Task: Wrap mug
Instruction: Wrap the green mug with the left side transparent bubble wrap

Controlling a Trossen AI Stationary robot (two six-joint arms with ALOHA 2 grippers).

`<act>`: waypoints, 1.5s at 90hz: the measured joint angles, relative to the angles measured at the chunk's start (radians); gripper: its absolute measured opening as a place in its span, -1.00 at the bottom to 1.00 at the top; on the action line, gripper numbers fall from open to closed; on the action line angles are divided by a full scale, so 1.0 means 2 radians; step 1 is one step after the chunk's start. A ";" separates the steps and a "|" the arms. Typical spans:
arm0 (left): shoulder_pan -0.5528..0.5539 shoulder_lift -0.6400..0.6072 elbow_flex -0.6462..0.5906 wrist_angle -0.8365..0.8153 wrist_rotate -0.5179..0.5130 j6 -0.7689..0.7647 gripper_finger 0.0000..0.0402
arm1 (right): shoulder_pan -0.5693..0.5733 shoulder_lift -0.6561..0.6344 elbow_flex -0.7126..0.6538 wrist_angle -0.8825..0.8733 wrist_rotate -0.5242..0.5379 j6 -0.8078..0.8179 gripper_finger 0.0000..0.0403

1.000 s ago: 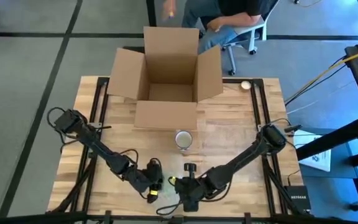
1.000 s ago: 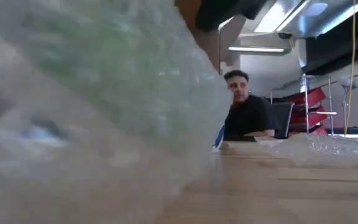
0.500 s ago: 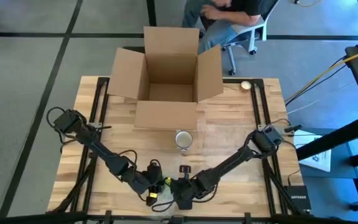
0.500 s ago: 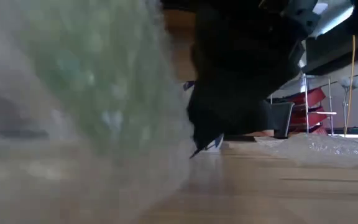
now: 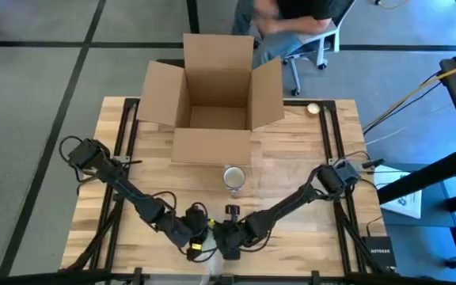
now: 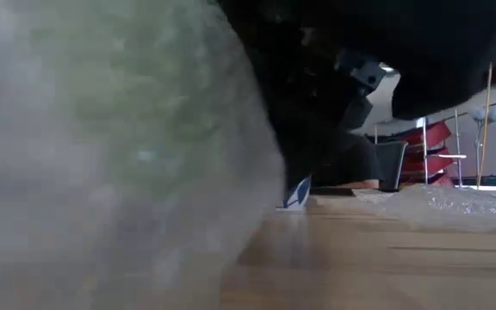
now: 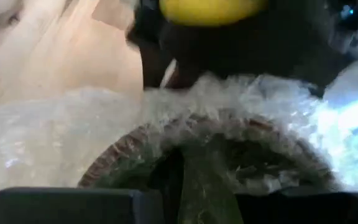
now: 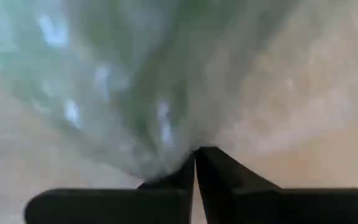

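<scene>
Pinching, right gripper (image 8: 194,163): its two dark fingers are pressed together on a fold of bubble wrap (image 8: 135,81), at the table's near edge, well in front of the cardboard box (image 5: 216,87)
Left gripper (image 5: 197,237): low on the table just beside the right gripper, also well in front of the box; I cannot tell whether its fingers are open or closed
Mug (image 7: 216,168): green with a brownish rim, lying inside the bubble wrap right at the left gripper, seen only through the plastic
Bubble wrap, low view: a cloudy greenish bundle fills the left half, with dark arm parts above it
Round pale object (image 5: 233,177): stands alone between the box and the grippers
Person (image 5: 291,12): seated behind the box, beyond the table
</scene>
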State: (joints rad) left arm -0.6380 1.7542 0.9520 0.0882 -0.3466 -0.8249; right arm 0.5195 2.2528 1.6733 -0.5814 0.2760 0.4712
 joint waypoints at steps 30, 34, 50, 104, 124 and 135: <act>0.000 0.000 0.000 -0.005 -0.002 -0.006 -0.48 | 0.004 -0.053 0.000 -0.085 -0.009 -0.002 -1.00; 0.000 0.000 0.000 -0.005 -0.002 -0.007 -0.48 | 0.007 -0.056 0.000 -0.067 -0.016 -0.005 -1.00; 0.000 0.000 0.000 -0.003 -0.002 -0.016 -0.48 | 0.019 -0.038 0.000 0.021 -0.026 -0.012 -1.00; 0.005 0.000 0.022 -0.020 0.006 -0.005 -0.48 | 0.012 0.009 -0.001 0.060 0.026 -0.015 -1.00; 0.002 0.000 0.022 -0.033 0.007 -0.006 -0.48 | 0.022 -0.036 -0.001 0.015 0.001 -0.013 -1.00; 0.005 0.000 0.022 -0.035 0.007 -0.007 -0.48 | 0.026 -0.040 0.000 0.040 -0.010 -0.014 -1.00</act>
State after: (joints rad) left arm -0.6289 1.7535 0.9958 0.0178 -0.3316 -0.8389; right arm 0.5709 2.1724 1.6726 -0.5016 0.2561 0.4438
